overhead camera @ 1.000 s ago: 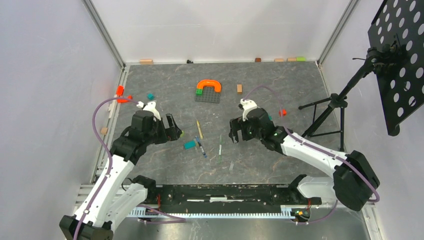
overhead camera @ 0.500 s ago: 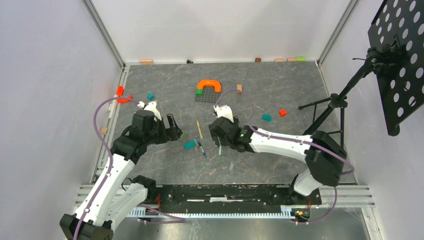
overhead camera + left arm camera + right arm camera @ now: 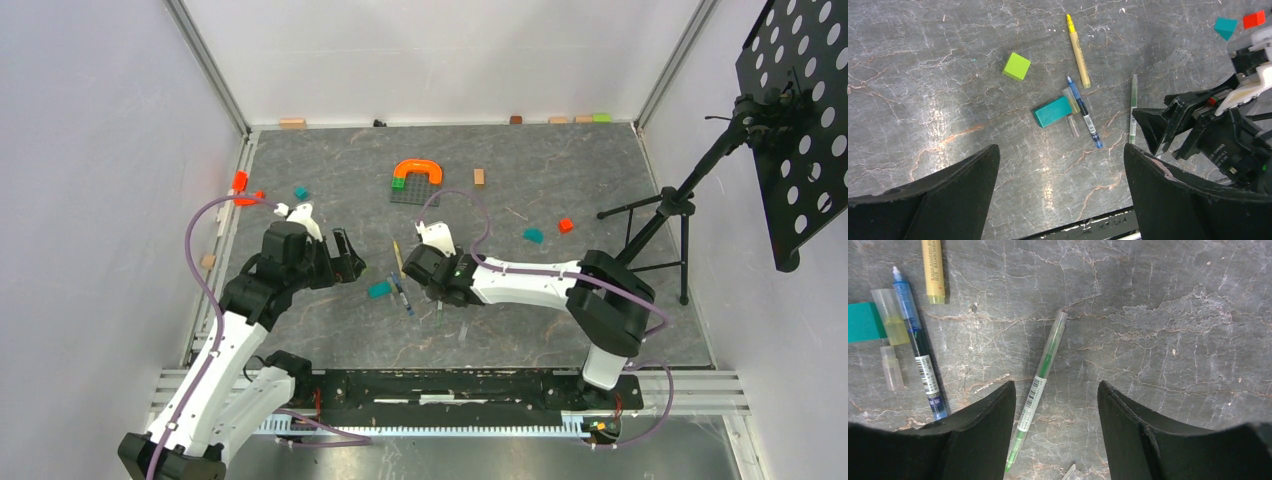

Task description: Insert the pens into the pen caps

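Three pens lie mid-table: a tan-yellow pen, a blue and dark pen and a pale green pen. Two clear caps lie beside the blue pen, next to a teal block. A third clear cap lies near the green pen's tip. My right gripper is open, low over the green pen, which lies between the fingers close to the left one. In the top view my right gripper sits over that pen. My left gripper is open and empty, left of the pens.
A lime cube lies left of the yellow pen. A grey baseplate with an orange arch stands behind. Teal blocks, a red block and a tripod stand are further out.
My right arm has moved a little left and down, from the right of the pens to over the green pen. My left arm has not moved.
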`<state>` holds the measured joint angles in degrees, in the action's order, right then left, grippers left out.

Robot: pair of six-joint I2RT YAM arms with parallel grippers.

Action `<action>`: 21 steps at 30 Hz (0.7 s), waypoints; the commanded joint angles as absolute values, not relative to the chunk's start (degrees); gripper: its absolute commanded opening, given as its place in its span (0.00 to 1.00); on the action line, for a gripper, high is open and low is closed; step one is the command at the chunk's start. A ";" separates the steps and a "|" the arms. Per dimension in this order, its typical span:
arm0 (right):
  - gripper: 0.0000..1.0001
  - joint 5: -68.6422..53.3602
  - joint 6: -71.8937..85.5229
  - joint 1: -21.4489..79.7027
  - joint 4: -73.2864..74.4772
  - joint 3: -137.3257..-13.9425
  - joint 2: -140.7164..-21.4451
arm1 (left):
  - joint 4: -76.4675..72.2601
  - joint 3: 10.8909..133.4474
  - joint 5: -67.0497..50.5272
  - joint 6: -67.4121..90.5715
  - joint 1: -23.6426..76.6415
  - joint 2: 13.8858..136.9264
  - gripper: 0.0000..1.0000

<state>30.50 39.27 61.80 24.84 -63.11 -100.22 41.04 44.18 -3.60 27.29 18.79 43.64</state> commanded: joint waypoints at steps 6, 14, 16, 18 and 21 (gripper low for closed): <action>0.61 31.03 42.27 62.23 24.29 -63.60 -102.63 | 40.39 44.56 -5.26 24.83 19.06 42.46 1.00; 0.56 29.94 42.89 62.21 21.97 -61.44 -103.92 | 40.49 44.61 -5.10 24.87 19.05 42.51 0.99; 0.54 29.69 43.00 62.20 20.94 -60.37 -103.65 | 40.51 44.56 -5.05 24.87 19.07 42.51 0.99; 0.51 29.55 43.10 62.23 20.54 -59.77 -103.55 | 40.41 44.57 -4.96 24.84 19.03 42.53 0.99; 0.50 29.17 43.23 62.22 20.28 -59.13 -103.66 | 40.43 44.52 -4.94 24.86 19.02 42.54 0.99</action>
<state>29.82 42.00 61.89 20.93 -60.90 -103.66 41.04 44.18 -3.64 27.29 18.79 43.11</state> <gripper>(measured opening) 0.506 0.994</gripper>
